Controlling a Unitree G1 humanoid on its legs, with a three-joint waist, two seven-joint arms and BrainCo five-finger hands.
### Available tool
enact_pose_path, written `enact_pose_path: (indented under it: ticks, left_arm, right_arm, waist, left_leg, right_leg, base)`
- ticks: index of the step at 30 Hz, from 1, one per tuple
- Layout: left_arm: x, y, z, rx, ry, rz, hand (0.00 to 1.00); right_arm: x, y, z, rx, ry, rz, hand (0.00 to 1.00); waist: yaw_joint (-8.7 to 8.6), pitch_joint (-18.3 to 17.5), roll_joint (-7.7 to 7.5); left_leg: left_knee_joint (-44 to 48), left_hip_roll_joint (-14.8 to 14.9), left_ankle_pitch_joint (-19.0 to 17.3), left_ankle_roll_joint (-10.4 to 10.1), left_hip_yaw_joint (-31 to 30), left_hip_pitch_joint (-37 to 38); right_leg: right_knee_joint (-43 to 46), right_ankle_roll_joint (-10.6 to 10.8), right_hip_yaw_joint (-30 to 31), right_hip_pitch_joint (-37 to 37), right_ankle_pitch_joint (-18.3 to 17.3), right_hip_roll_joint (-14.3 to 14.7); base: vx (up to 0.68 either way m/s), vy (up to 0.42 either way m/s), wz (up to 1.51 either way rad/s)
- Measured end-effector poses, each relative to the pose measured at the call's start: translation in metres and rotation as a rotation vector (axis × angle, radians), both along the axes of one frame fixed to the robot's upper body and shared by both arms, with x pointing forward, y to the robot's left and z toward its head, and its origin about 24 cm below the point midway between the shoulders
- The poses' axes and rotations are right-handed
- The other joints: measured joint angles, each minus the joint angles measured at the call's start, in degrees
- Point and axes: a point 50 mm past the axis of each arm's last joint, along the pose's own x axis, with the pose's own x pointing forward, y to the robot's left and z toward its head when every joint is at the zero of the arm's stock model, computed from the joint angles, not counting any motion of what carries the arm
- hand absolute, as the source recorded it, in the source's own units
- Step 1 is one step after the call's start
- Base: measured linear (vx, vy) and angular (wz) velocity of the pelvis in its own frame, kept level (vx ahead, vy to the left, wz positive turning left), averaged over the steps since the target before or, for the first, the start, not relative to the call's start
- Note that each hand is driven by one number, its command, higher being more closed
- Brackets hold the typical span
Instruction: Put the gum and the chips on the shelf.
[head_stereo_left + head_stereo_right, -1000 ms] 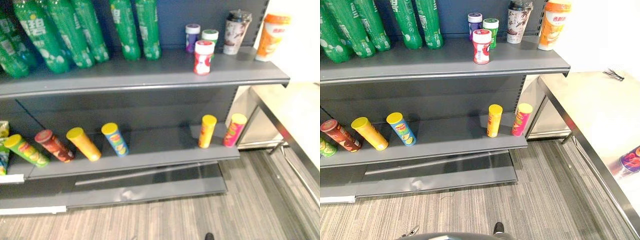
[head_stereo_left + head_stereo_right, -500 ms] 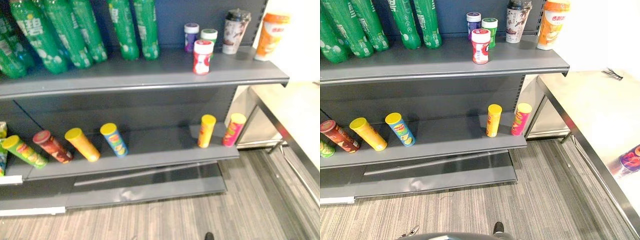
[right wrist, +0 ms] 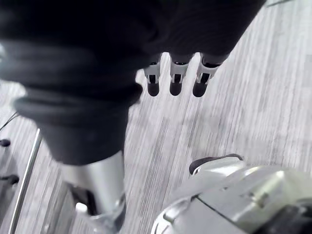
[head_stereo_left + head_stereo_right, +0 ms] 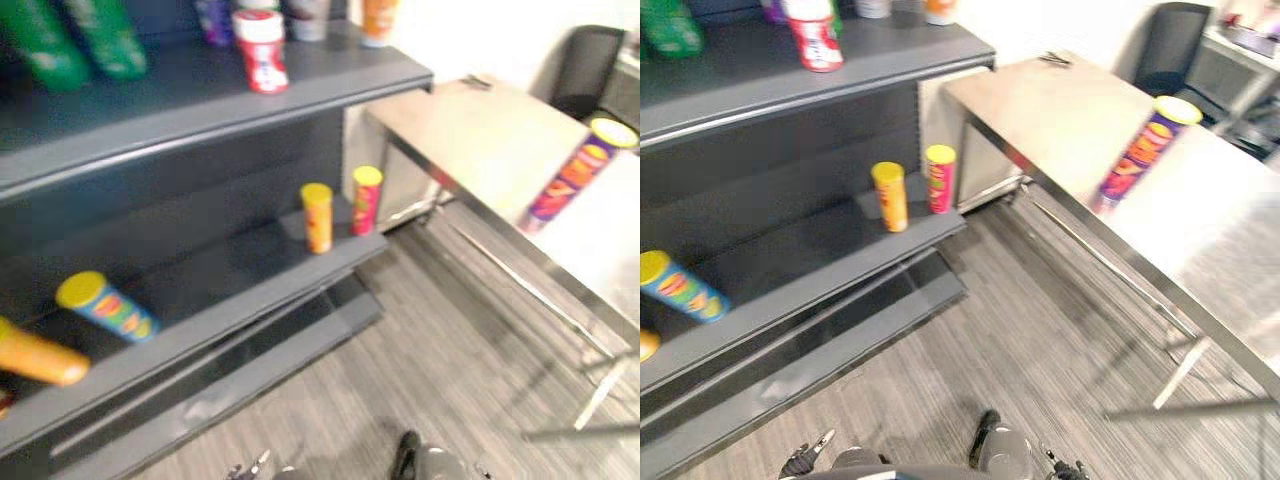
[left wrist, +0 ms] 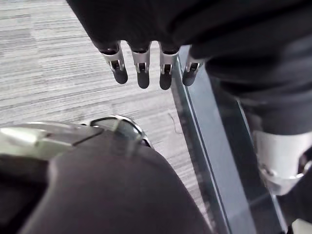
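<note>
A tall purple chips can (image 4: 575, 175) with a yellow lid stands on the steel table (image 4: 480, 140) to the right of the shelf. On the upper shelf board (image 4: 180, 110) stands a red-and-white gum jar (image 4: 260, 50). A yellow chips can (image 4: 317, 217) and a pink one (image 4: 365, 200) stand upright at the right end of the lower shelf board (image 4: 250, 270). My left hand (image 5: 142, 73) hangs low over the striped floor, fingers relaxed and holding nothing. My right hand (image 3: 175, 78) hangs the same way, open and holding nothing.
A blue chips can (image 4: 108, 305) and an orange one (image 4: 35, 355) stand on the lower board at the left. Green bottles (image 4: 75, 35) stand on the upper board. A black chair (image 4: 585, 65) is behind the table. Striped grey floor (image 4: 430, 350) lies between shelf and table.
The whole picture has swung to the right, so the camera has moved: the steel table, the purple can and the chair have come into view. The shelf's things stay in place.
</note>
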Motion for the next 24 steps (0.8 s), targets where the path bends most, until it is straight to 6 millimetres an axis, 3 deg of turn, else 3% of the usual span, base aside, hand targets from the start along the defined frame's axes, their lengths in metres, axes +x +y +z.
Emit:
enact_pose_path:
  ticks: [3, 6, 11, 14, 18, 20, 21, 22, 23, 24]
  left_arm:
    - [0.006, 0.0, 0.001, 0.004, -0.008, -0.026, 0.0]
    - [0.013, -0.004, 0.001, -0.007, -0.028, -0.034, 0.0]
    - [0.017, -0.005, 0.002, -0.01, -0.035, -0.038, 0.0]
    - [0.017, -0.006, 0.002, -0.013, -0.037, -0.031, 0.0]
    - [0.017, -0.01, 0.001, -0.025, -0.038, -0.019, 0.0]
    - [0.018, -0.009, 0.001, -0.025, -0.044, 0.001, 0.0]
    - [0.02, -0.009, 0.002, -0.034, -0.064, 0.039, 0.0]
    - [0.02, -0.008, 0.003, -0.047, -0.086, 0.082, 0.0]
    - [0.018, -0.007, 0.004, -0.051, -0.1, 0.11, 0.0]
    - [0.017, -0.006, 0.005, -0.053, -0.113, 0.128, 0.0]
  right_arm:
    - [0.0, 0.001, -0.001, 0.006, 0.01, 0.007, 0.0]
    - [0.003, -0.002, 0.0, -0.001, 0.004, 0.015, 0.0]
    - [0.004, -0.004, 0.001, -0.01, 0.001, 0.026, 0.0]
    - [0.004, -0.005, 0.001, -0.01, 0.0, 0.021, 0.0]
    - [0.006, -0.008, 0.002, -0.009, -0.013, -0.021, 0.0]
    - [0.005, -0.006, 0.001, 0.005, -0.01, -0.04, 0.0]
    - [0.002, -0.006, 0.0, 0.008, -0.002, -0.049, 0.0]
    - [-0.001, -0.006, -0.001, 0.006, 0.005, -0.053, 0.0]
    - [-0.001, -0.006, -0.001, 0.006, 0.005, -0.052, 0.0]
    - [-0.001, -0.007, -0.001, 0.002, 0.004, -0.048, 0.0]
  waist:
    - [-0.39, -0.07, -0.46]
    - [-1.58, 0.02, 0.36]
    - [-1.94, -0.21, 0.97]
    - [-2.17, 0.09, 1.45]
    - [-3.4, 0.65, 2.11]
    - [-3.45, 0.8, 1.83]
    - [-3.42, 0.85, 1.84]
    - [-3.31, 1.05, 1.92]
    - [-3.18, 1.15, 1.77]
    - [-3.1, 1.6, 1.16]
  left_leg:
    - [-1.24, -0.62, 1.48, -0.46, 4.68, 0.46]
    - [-4.54, -1.42, 4.16, -1.81, 7.46, 2.49]
    - [-6.3, -0.31, 6.58, -3.16, 9.13, 3.45]
    - [-5.98, 0.28, 6.91, -3.34, 9.26, 3.44]
    - [-3.94, 1.32, 7.18, -3.47, 9.15, 3.27]
    - [1.49, 3.6, 7.17, -3.47, 8.91, 2.97]
    - [7.66, 6.91, 7.26, -3.32, 7.42, 2.37]
    - [13.73, 9.87, 8.45, -0.85, 2.77, 1.23]
    - [18.18, 11.05, 10.42, 3.31, -3.19, -0.73]
    - [22.2, 11.01, 11.33, 5.13, -11.14, -4.19]
  right_leg:
    - [-5.46, 1.27, -2.57, 1.54, 0.11, 0.17]
    - [-10.96, 2.91, -1.2, 2.94, 1.18, 2.53]
    - [-13.25, 2.49, 0.5, 3.04, 0.98, 5.34]
    - [-11.19, 1.48, 0.55, 1.9, 0.08, 5.35]
    - [-4.1, 1.15, 0.55, -0.97, -4.85, 3.88]
    - [-0.34, 0.4, 1.54, -2.06, -7.79, 3.8]
    - [1.58, -0.38, 2.5, -2.13, -9.27, 4.47]
    - [3.0, -1.21, 4.14, -1.8, -10.52, 5.98]
    - [3.24, -1.9, 5.86, -1.34, -11.13, 7.22]
    - [2.71, -2.28, 7.83, -0.56, -11.32, 8.27]
  base:
    - [0.03, -0.081, -0.77]
    - [-0.03, -0.131, -0.52]
    - [-0.08, -0.088, -0.22]
    - [-0.09, -0.006, -0.04]
    - [-0.06, -0.029, -0.01]
    - [0.01, -0.152, -0.26]
    - [0.04, -0.197, -0.58]
    - [0.05, -0.279, -0.8]
    - [0.07, -0.223, -0.9]
    - [0.11, -0.183, -0.93]
